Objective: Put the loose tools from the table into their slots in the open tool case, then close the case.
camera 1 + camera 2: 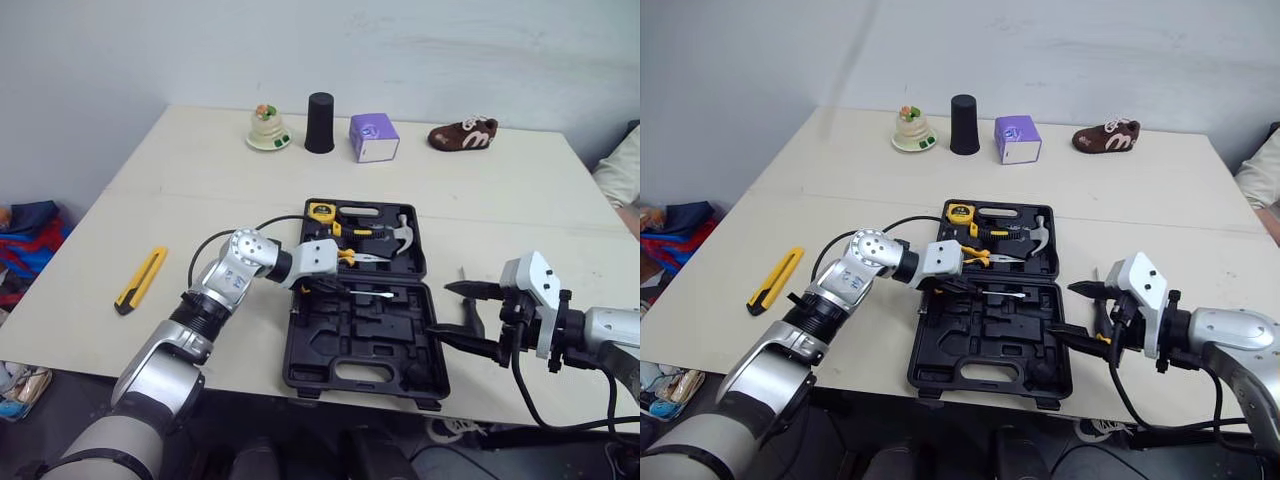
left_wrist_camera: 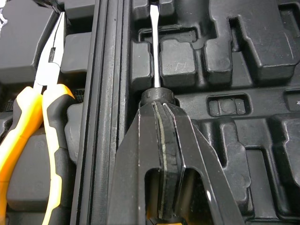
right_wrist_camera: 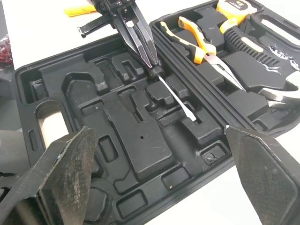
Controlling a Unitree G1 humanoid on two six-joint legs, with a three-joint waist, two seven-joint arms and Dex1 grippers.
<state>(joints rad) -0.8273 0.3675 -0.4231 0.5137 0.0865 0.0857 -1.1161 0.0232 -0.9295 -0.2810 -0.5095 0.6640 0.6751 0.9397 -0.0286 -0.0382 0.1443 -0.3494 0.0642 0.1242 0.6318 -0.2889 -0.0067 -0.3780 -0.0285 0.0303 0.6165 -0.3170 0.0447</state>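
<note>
The black tool case (image 1: 360, 385) lies open at the table's middle. Its far half holds a tape measure (image 1: 321, 211), a hammer (image 1: 405, 235) and yellow-handled pliers (image 2: 35, 108). My left gripper (image 1: 335, 283) is shut and empty at a screwdriver just past the hinge, over the near half. The screwdriver's metal shaft (image 2: 153, 47) rests along a groove there. At the case's right edge my right gripper (image 1: 440, 308) stands open with nothing between its fingers. A yellow utility knife (image 1: 140, 279) lies loose on the table, far to the left.
Along the table's far edge stand a small figure on a plate (image 1: 268, 130), a black cup (image 1: 319, 122), a purple box (image 1: 373, 137) and a brown shoe (image 1: 463, 133). A person's sleeve (image 1: 622, 170) shows at the right edge.
</note>
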